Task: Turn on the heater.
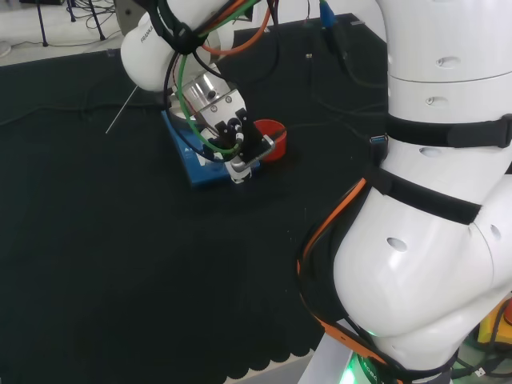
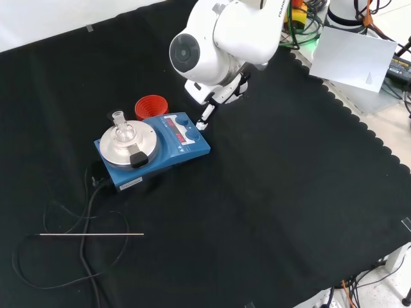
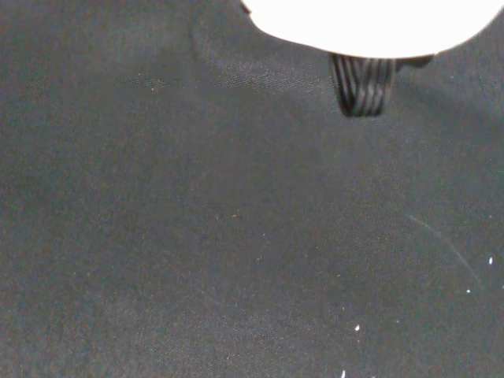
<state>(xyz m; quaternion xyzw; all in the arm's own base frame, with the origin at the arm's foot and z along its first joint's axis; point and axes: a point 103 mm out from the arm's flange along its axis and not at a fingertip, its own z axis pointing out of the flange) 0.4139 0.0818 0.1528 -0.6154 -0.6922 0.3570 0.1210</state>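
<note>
The head view looks from behind and above the arm's base, over the large white arm links (image 1: 432, 200) at its right, down across the black-clothed worktop (image 1: 120, 264). The front view faces the arm from one side, higher and farther back, looking down on nearly the whole worktop (image 2: 276, 192). Both views share the blue heater (image 1: 192, 164) (image 2: 154, 147) and the red ring (image 1: 272, 138) (image 2: 151, 106) beside it, seen about a quarter turn apart. The wrist view sits very close to the cloth (image 3: 197, 236), looking past a blurred white part of the robot hand (image 3: 370, 24).
</note>
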